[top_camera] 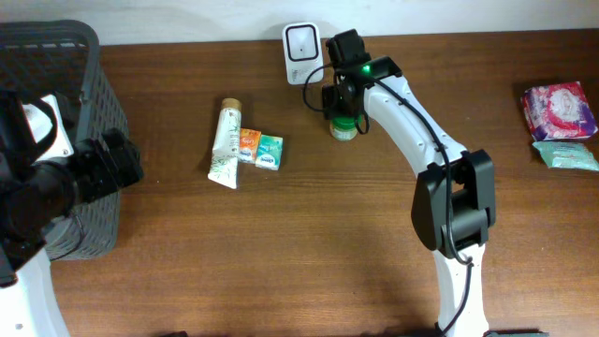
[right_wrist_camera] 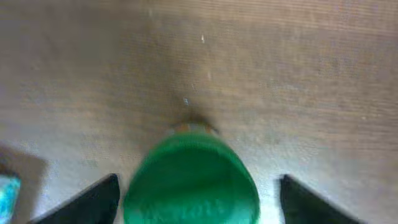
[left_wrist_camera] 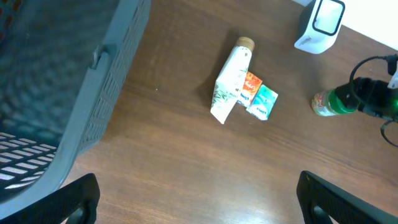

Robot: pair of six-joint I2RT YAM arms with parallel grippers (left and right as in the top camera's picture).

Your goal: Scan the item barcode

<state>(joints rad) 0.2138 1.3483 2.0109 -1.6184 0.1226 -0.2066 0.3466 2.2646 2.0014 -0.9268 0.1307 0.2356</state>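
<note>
Small round bottle with a green screw cap (top_camera: 344,126) appears to stand upright on the brown wooden table (top_camera: 309,243), just in front of the white box-shaped barcode scanner (top_camera: 301,42). The right gripper (right_wrist_camera: 199,202) sits over it, jaws spread with a gap either side of the cap, holding nothing. The left gripper (left_wrist_camera: 199,205) is wide open, well apart. Judgement: light, rigid, smooth, tippable; grip squarely across the cap, leaving the label exposed.

Matt wood-grain table (top_camera: 309,243), plastic goods.
Scanner (top_camera: 301,42): smooth, glossy white plastic. Just right of it, a smooth green plastic lid (right_wrist_camera: 189,180); far left, a slotted grey plastic basket (top_camera: 94,84).
</note>
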